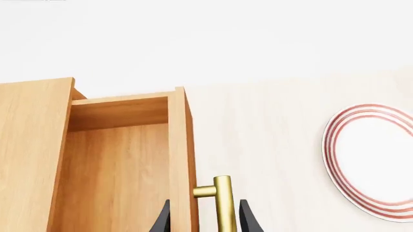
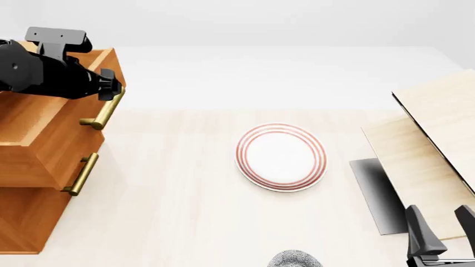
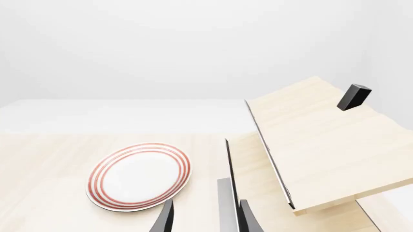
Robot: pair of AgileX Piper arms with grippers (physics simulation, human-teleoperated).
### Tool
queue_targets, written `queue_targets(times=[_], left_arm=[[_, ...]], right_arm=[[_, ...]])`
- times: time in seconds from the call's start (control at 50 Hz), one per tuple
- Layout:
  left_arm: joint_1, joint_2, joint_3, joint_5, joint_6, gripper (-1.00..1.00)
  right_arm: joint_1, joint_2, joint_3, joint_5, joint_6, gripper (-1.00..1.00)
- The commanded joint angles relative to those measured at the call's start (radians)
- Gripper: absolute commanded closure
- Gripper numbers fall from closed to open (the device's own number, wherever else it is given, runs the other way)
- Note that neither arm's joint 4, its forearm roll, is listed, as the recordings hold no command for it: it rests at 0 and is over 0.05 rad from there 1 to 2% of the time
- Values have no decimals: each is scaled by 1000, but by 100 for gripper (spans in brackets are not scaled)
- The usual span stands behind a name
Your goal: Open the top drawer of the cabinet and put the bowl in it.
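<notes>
The orange-brown cabinet (image 2: 22, 222) stands at the table's left edge. Its top drawer (image 2: 44, 119) is pulled out, and the left wrist view looks into the bare wooden inside of the drawer (image 1: 116, 169). My left gripper (image 2: 113, 83) is open at the upper end of the drawer's brass handle (image 2: 104, 111). In the left wrist view the handle (image 1: 223, 203) lies between the spread fingers of the left gripper (image 1: 205, 220). The speckled bowl (image 2: 295, 260) sits at the near table edge, cut off by the frame. My right gripper (image 2: 441, 223) is open and holds nothing, right of the bowl.
A white red-ringed plate (image 2: 281, 157) lies mid-table, also seen in both wrist views as the plate (image 3: 139, 176). Pale wood boards (image 2: 438, 139) lean at the right, just ahead of my right gripper (image 3: 205, 217). The middle drawer's handle (image 2: 82, 173) sticks out below the top one.
</notes>
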Motion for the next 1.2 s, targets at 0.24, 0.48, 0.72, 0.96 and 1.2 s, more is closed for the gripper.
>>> queue_targets(times=[0.24, 0.48, 0.72, 0.96, 1.2], left_arm=[[-74, 8, -21, 10, -9, -100], [-110, 13, -24, 9, -26, -100], [-147, 32, -32, 2, -34, -100], [-178, 46, -35, 0, -42, -100], [-219, 56, -43, -1, -53, -100]], right_arm=[[1, -2, 1, 0, 0, -100], [1, -2, 1, 0, 0, -100], [1, -2, 1, 0, 0, -100], [1, -2, 1, 0, 0, -100], [0, -2, 1, 0, 0, -100]])
